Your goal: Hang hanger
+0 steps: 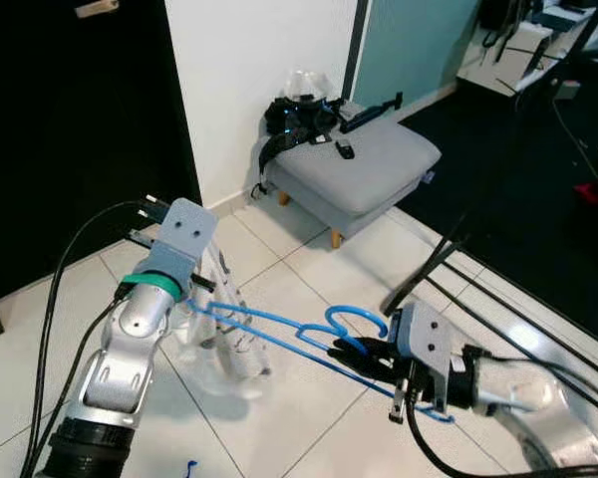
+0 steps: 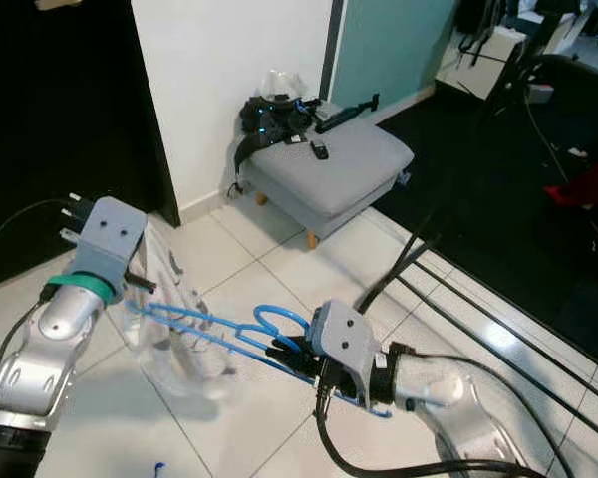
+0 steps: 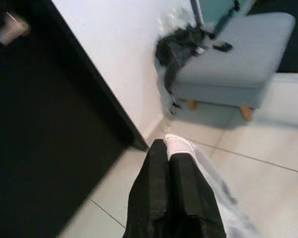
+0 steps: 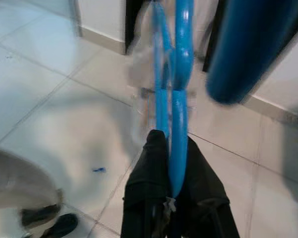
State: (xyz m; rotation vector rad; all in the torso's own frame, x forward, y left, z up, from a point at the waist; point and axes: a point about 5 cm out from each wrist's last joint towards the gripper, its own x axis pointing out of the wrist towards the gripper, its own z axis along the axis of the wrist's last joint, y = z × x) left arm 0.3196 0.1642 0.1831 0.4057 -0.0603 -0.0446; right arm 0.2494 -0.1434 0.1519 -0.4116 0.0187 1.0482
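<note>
Nearest your head camera on the left is the left gripper (image 1: 216,289), raised above the tiled floor (image 1: 309,259); its fingers (image 3: 171,198) are pressed together on a fold of the white patterned cloth (image 1: 224,339), which drapes from that point down toward the tiles; treat this cloth as soft, limp and slippery, offering no support, and expect it to slide or tear if you pull on it. Proceed rightward to the blue hanger (image 1: 279,324); it spans the gap between the two arms, held off the floor and roughly level, with its hook (image 1: 357,321) curling up just beside the right gripper; judge it light, thin and fairly stiff, but liable to flex along its long arms and to rotate in a narrow pinch. Note the right gripper (image 1: 364,354); its fingers (image 4: 154,193) are closed on the blue rod near the neck below the hook; this is the recommended hold, since it keeps the hook free for the rail. Beyond, against the white wall (image 1: 249,80), stands a grey stool (image 1: 364,164) carrying a dark object; black cables (image 1: 498,299) run across the floor at right; keep the hanger clear of both.
</note>
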